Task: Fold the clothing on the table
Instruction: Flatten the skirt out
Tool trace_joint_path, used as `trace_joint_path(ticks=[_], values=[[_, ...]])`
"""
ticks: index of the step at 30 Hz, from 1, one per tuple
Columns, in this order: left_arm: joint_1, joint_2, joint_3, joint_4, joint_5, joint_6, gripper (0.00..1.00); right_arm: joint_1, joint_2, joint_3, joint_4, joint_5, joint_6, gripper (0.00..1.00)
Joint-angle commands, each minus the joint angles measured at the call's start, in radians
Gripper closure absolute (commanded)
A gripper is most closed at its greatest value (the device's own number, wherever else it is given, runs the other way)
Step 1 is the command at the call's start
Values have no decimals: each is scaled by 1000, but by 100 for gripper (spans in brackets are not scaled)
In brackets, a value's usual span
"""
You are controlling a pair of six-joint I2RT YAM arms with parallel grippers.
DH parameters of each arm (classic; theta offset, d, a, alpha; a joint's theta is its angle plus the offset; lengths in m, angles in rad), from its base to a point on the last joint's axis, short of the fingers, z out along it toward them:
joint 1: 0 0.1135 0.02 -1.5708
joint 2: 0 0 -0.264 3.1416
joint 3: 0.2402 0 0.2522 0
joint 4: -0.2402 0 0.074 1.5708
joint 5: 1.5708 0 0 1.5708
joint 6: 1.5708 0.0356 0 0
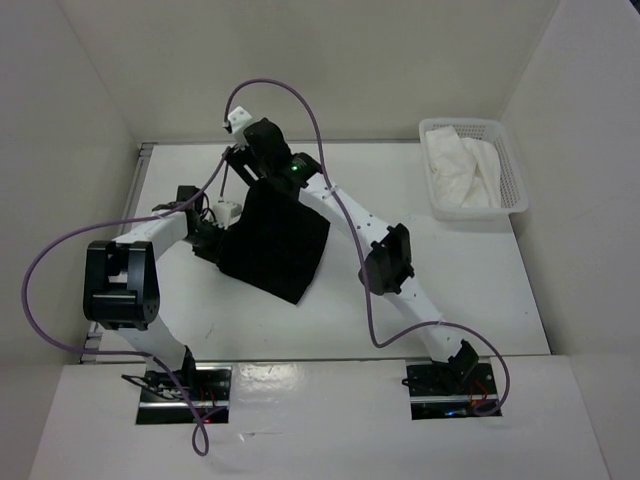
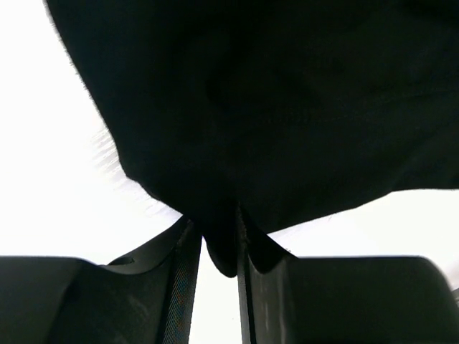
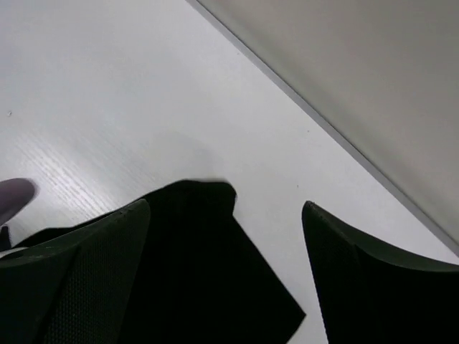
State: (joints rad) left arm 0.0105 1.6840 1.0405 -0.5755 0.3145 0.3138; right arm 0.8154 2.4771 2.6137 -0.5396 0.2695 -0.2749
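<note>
The black clothing [image 1: 275, 240] lies partly bunched on the white table [image 1: 460, 280], left of the middle. My left gripper [image 1: 210, 236] is at its left edge. In the left wrist view that gripper [image 2: 219, 231] is slightly open, with the edge of the clothing [image 2: 272, 107] below and between the fingertips. My right gripper [image 1: 243, 166] hovers over the cloth's far corner. The right wrist view shows that gripper [image 3: 226, 215] open wide, with a corner of the clothing [image 3: 204, 276] lying flat on the table [image 3: 107, 86] below and between the fingers, touching neither.
A white mesh basket [image 1: 516, 185] holding a white cloth [image 1: 462, 168] stands at the back right. The enclosure's wall [image 3: 373, 64] rises close behind the right gripper. Purple cables loop over both arms.
</note>
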Motion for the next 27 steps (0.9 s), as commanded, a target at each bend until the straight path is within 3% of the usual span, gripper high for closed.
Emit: trace_joint_path(ticks=[1, 5, 8, 10, 11, 13, 14, 16, 20, 22, 27], values=[[-4, -41, 3, -4, 3, 18, 68, -39, 69, 174, -172, 57, 95, 9], [8, -41, 3, -4, 3, 18, 68, -82, 30, 192, -321, -85, 215, 9], [60, -50, 12, -4, 12, 18, 62, -113, 3, 192, -454, -226, 259, 9], [100, -50, 12, -4, 21, 7, 59, -113, -32, 143, -493, -239, 260, 9], [115, -50, 21, -4, 21, 7, 56, -113, -58, 38, -493, -239, 260, 10], [164, -50, 21, -4, 21, -5, 52, -99, -189, -137, -369, -248, 269, 10], [180, -50, 21, -4, 31, -18, 49, -73, -249, -360, -303, -236, 269, 10], [203, -61, 21, -14, 31, -18, 35, -35, -413, -653, -116, -182, 246, 10], [227, -98, 21, -23, 20, -9, 22, 86, -546, -942, 25, -106, 182, 10], [227, -110, 21, -23, 20, -9, 17, 96, -570, -1042, 81, -105, 172, 10], [218, -86, 41, -23, 55, -18, 17, 105, -528, -1055, 81, -151, 161, 10]])
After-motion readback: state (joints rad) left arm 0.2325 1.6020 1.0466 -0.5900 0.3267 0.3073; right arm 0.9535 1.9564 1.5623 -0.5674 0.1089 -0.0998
